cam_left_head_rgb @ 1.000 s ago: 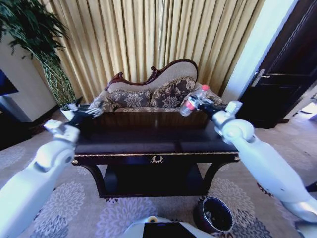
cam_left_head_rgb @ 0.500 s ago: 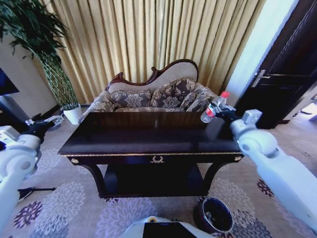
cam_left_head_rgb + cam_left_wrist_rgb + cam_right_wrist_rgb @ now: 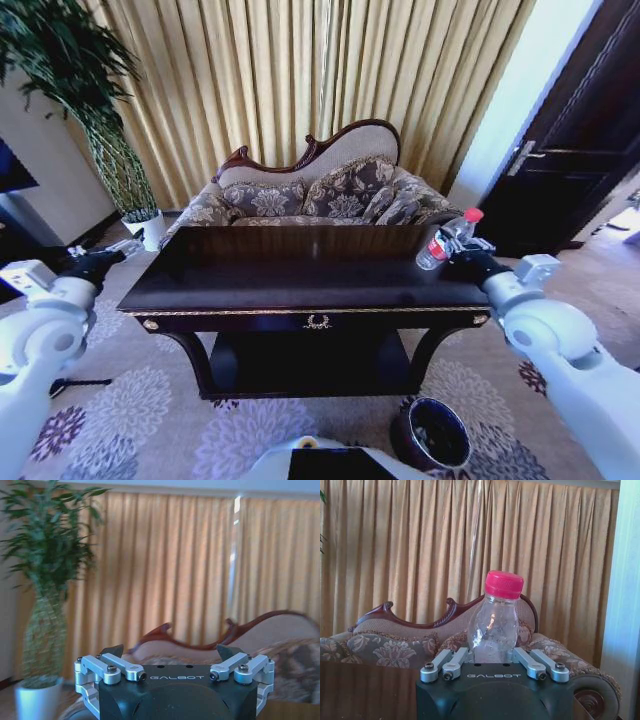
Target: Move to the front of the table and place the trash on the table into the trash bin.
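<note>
Carpet, bin [image 3: 432,433] nearest, right of table [image 3: 300,285]. Right gripper [image 3: 462,256] clamps bottle [image 3: 448,240] above table's right end; left gripper [image 3: 112,254] spread, empty, off left end. Risk: bottle slipping, missing bin

Over the last second both arms swung outward from above the table [image 3: 300,285]. The right gripper [image 3: 455,262], closed on the bottle [image 3: 447,240], carried it from over the right part of the tabletop's back edge to the back right corner, near the right edge. The left gripper [image 3: 118,252], jaws spread apart, left the tabletop's left part, passed beyond the left edge, then edged back toward the back left corner.
</note>
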Robot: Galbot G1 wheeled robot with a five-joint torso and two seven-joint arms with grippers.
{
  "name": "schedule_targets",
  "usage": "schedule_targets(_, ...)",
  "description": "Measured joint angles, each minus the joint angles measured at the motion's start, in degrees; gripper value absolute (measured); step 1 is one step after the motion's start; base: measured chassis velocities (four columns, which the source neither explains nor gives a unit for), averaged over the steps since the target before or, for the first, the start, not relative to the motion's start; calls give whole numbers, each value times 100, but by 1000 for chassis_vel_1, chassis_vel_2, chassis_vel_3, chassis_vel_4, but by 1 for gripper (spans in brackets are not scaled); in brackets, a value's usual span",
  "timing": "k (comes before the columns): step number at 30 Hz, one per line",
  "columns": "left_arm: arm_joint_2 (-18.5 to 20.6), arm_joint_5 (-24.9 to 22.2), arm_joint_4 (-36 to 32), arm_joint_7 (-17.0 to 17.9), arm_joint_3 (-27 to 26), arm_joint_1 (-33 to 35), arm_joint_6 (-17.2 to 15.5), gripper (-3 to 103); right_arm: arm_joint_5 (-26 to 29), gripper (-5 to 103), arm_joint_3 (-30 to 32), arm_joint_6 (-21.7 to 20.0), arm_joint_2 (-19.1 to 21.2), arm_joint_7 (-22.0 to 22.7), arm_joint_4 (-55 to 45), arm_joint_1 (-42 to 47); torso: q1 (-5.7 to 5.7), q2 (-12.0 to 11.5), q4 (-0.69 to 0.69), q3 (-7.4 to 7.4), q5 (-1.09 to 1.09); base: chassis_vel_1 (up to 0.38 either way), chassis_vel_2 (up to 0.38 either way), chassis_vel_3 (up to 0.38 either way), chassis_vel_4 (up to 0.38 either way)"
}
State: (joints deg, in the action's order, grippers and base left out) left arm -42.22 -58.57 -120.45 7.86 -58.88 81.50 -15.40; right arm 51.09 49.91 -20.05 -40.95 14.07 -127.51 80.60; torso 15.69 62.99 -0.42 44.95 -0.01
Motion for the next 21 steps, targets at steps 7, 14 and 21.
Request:
schedule_targets(7, 34, -90, 139, -424, 27, -7, 193, 100, 44, 25, -40, 2, -14, -98, -18, -22, 1, 0, 0, 1, -1, 0, 0, 0, 0)
schedule_targets(14, 16, -91, 80, -253, 20, -1, -75, 100, 43, 25, -21, 13, -16, -200, -18, -5, 1, 0, 0, 1, 0, 0, 0, 0, 0)
schedule_targets(21, 11, -94, 63, -242, 4, -1, -136, 100, 63, 25, 30, 26, 41, -224, -18, -12, 1, -1, 0, 1, -1, 18, -22, -19, 18)
